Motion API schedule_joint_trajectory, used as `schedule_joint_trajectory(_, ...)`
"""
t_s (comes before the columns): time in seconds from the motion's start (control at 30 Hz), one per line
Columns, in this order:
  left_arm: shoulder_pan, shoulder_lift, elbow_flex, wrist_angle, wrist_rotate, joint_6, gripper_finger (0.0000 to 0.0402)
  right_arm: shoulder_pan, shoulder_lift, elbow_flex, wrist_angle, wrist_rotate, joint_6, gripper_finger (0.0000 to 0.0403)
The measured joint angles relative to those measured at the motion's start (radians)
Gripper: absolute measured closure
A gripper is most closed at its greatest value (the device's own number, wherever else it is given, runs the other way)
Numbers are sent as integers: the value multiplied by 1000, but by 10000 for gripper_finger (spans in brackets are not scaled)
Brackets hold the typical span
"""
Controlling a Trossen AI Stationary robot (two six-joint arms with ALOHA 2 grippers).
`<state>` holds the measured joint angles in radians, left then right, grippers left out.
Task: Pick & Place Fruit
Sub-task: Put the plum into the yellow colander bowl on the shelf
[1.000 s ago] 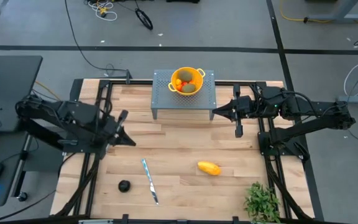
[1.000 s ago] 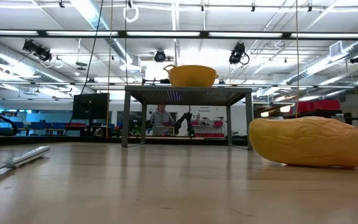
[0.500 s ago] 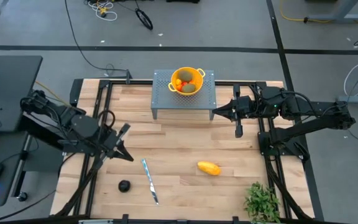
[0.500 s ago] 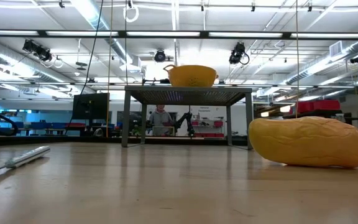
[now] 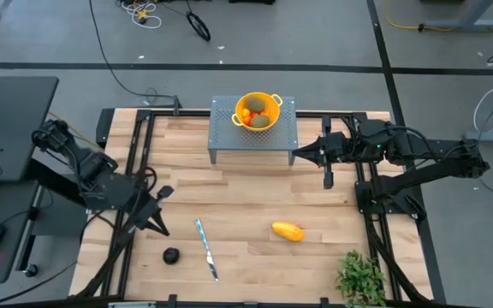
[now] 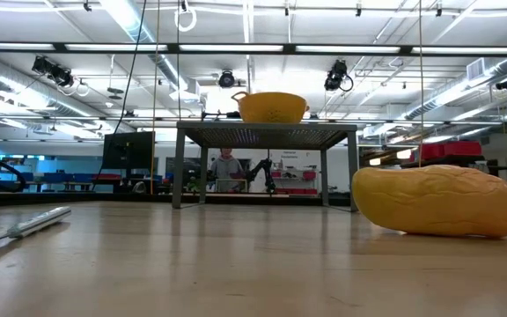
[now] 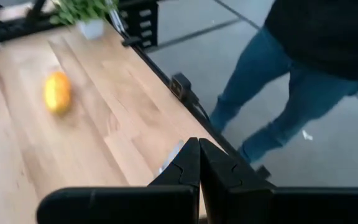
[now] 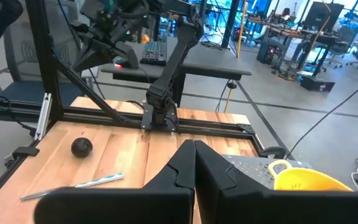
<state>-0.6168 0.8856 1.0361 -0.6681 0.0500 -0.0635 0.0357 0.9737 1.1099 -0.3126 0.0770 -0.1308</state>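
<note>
A yellow-orange oblong fruit [image 5: 288, 231] lies on the wooden table [image 5: 255, 197], right of centre toward the near edge. It also shows in the low view [image 6: 438, 201] and in the left wrist view [image 7: 57, 92]. A dark round fruit [image 5: 171, 255] lies near the front left. A yellow colander [image 5: 258, 111] on a grey perforated stand [image 5: 222, 137] holds olive-green and orange-red pieces. My left gripper [image 5: 161, 228] hangs shut above the table, just up and left of the dark fruit. My right gripper [image 5: 298, 155] waits shut beside the stand's right end.
A slim silver knife [image 5: 206, 248] lies between the dark fruit and the oblong one. A leafy green plant [image 5: 362, 275] stands at the near right corner. A person's legs [image 7: 278, 93] in jeans show beyond the table's edge. Black frame rails [image 5: 139, 137] run along the table's sides.
My left gripper has swung toward the table's near edge and a little left, sinking and tipping further down, and now stands closer to the dark round fruit. It has stayed shut. No fruit has moved.
</note>
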Motion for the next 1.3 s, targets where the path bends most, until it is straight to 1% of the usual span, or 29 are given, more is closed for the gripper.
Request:
schedule_joint_trajectory(0.2, -46, 32, 0, -33, 5, -9, 400, 0, 0, 0, -27, 0, 18, 400)
schedule_joint_trajectory(0.3, -73, 73, 0, -29, 7, -26, 400, 0, 0, 0, -44, 1, 18, 400)
schedule_joint_trajectory(0.53, -129, 189, 0, -26, -5, -8, 400, 0, 0, 0, -50, 0, 12, 400)
schedule_joint_trajectory(0.77, -175, 298, 0, -13, 6, -11, 400, 0, 0, 0, -50, 0, 10, 400)
schedule_joint_trajectory(1.0, -205, 357, 0, 5, 19, -37, 400, 0, 0, 0, -50, 0, 10, 400)
schedule_joint_trajectory(1.1, -219, 362, 0, 7, 4, 0, 400, 0, 0, 0, -51, 0, 10, 400)
schedule_joint_trajectory(1.23, -226, 361, 0, 4, -25, 126, 394, 0, 0, 0, -50, 0, 10, 400)
schedule_joint_trajectory(1.3, -226, 361, 0, 2, -24, 162, 385, 0, 0, 0, -51, 0, 10, 400)
